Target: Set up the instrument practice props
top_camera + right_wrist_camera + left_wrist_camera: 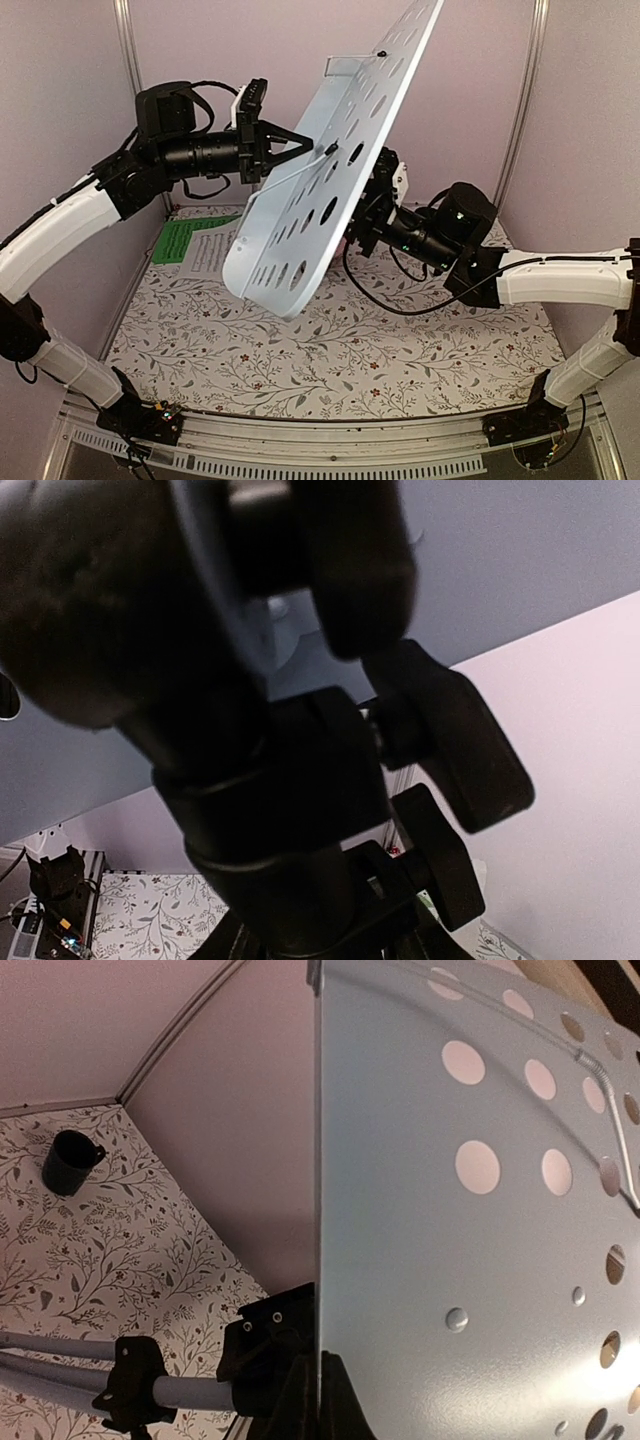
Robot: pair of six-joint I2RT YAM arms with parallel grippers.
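Right now my left arm [60,230] reaches up and across, and its hand [305,148] is pinching the left edge of the music stand [345,120], with the fingers [340,1415] pressed together on either side of the plate. My right arm [560,275] bends in low behind the stand. Its hand [385,195] sits at the black joint on the stand's back, but I cannot tell whether it is spread or gripping: the plate hides it and its wrist view is a dark blur.

The stand hangs above the tabletop [300,360], its pale blue-grey perforated plate steeply tilted with the lower end nearest me. Its silver tripod legs [60,1360] run close together behind the plate. A green sheet [180,240] and a white sheet [215,250] lie flat on the tabletop, left of the stand's lower end. A dark mug [70,1160] stands on the tabletop, well apart from the stand.
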